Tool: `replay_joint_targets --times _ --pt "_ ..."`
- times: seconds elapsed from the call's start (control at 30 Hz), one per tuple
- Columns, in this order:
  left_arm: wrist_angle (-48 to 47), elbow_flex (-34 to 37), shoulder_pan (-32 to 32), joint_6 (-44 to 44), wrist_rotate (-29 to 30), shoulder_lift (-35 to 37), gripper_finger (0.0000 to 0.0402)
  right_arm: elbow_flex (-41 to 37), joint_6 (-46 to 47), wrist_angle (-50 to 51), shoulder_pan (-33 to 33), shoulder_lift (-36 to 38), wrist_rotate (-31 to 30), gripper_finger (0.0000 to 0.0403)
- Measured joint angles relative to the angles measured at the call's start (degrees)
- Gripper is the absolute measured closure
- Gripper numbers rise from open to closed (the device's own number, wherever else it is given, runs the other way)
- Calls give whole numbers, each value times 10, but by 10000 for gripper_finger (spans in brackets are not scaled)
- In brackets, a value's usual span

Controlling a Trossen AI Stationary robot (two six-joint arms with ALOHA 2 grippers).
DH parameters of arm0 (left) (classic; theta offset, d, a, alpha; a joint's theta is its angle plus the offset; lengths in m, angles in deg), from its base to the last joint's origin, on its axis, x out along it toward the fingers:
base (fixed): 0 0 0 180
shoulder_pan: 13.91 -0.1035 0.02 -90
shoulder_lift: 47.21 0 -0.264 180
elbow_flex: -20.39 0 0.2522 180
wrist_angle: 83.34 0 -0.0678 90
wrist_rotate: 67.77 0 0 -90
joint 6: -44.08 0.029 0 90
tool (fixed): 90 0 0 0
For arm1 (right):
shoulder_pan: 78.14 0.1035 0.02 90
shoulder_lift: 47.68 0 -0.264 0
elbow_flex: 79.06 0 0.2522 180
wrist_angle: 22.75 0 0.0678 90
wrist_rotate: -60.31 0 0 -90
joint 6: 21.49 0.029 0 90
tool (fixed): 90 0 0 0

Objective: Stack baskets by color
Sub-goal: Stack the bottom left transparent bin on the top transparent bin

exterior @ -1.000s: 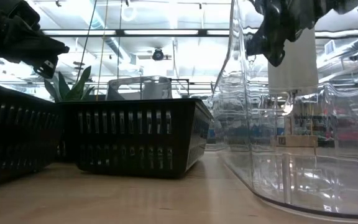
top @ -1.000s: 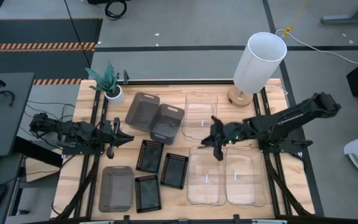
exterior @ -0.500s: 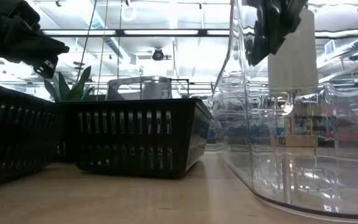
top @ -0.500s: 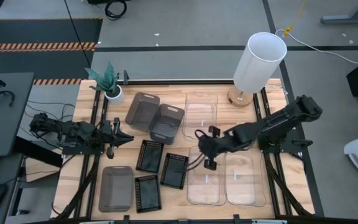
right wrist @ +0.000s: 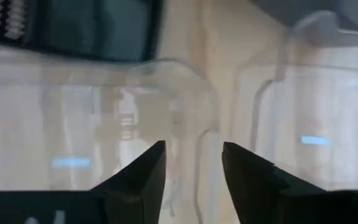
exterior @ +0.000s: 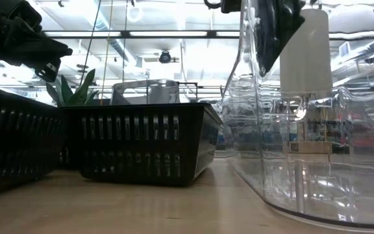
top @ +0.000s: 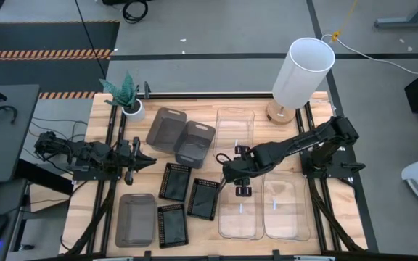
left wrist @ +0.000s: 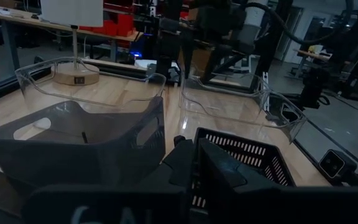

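Three clear baskets lie on the table's right half: one far (top: 234,132) and two near, side by side (top: 239,214) (top: 287,209). Two grey baskets (top: 165,127) (top: 195,143) stand at the far middle, and a third (top: 136,219) is near left. Three black slotted baskets (top: 174,181) (top: 203,199) (top: 171,225) lie between them. My right gripper (top: 233,181) (right wrist: 193,165) is open and points steeply down over the far end (right wrist: 179,81) of the near-left clear basket, without touching it as far as I can see. My left gripper (top: 142,161) waits shut at the left, level.
A white cylindrical lamp (top: 302,72) on a wooden base stands at the far right. A small potted plant (top: 127,98) is at the far left. Bare wood shows between the black baskets and the left arm.
My right gripper has come a little nearer, from the gap behind the near clear baskets to above the near-left one's far end. It has tipped from a shallow slant to pointing steeply down. No basket has moved.
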Motion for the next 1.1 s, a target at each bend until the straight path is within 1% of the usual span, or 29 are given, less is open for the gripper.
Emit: replay_joint_targets --times 0.2,0.43,0.67,1.1 --pt "0 0 0 0 0 0 376 0 10 -1 -20 0 8 241" --pt "0 0 0 0 0 0 367 0 25 5 -27 0 16 253" --pt "0 0 0 0 0 0 370 -2 21 1 -28 0 3 254" --pt "0 0 0 0 0 0 367 -70 25 -37 -28 1 7 255"
